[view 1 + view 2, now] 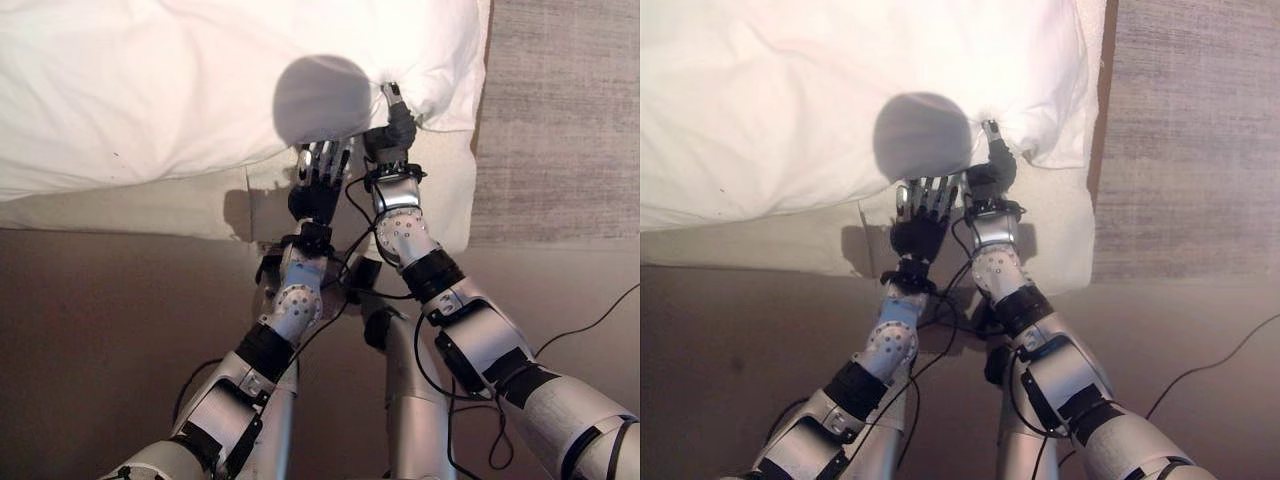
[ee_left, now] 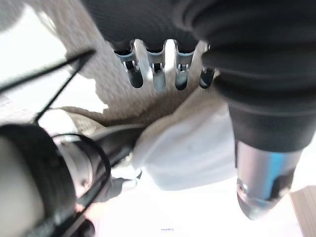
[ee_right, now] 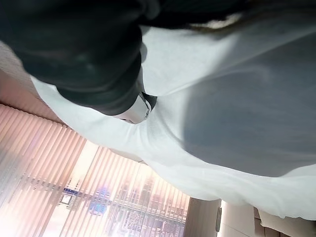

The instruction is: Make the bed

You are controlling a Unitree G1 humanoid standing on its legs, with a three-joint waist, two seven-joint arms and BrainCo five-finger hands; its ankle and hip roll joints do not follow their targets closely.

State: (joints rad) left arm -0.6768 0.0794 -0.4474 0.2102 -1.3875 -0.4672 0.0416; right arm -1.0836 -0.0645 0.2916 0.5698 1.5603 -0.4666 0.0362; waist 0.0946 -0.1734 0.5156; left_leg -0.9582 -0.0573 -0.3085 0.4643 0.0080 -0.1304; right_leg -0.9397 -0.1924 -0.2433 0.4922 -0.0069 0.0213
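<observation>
A puffy white duvet (image 1: pixel 150 90) lies across the bed, over a flat white sheet (image 1: pixel 130 210) that hangs down the near side. My right hand (image 1: pixel 398 125) is shut on the duvet's near right corner, and the cloth bunches where it pinches. In the right wrist view the white cloth (image 3: pixel 237 113) runs past a finger (image 3: pixel 133 111) pressed into it. My left hand (image 1: pixel 320 175) is open just left of the right one, fingers straight and pointing at the duvet's edge, over the sheet. The left wrist view shows its straight fingers (image 2: pixel 158 74) above a fold of white cloth (image 2: pixel 192 148).
A grey streaked floor covering lies along the bed's right side. Brown floor (image 1: pixel 100 330) runs in front of the bed. Window blinds (image 3: pixel 74 197) appear in the right wrist view.
</observation>
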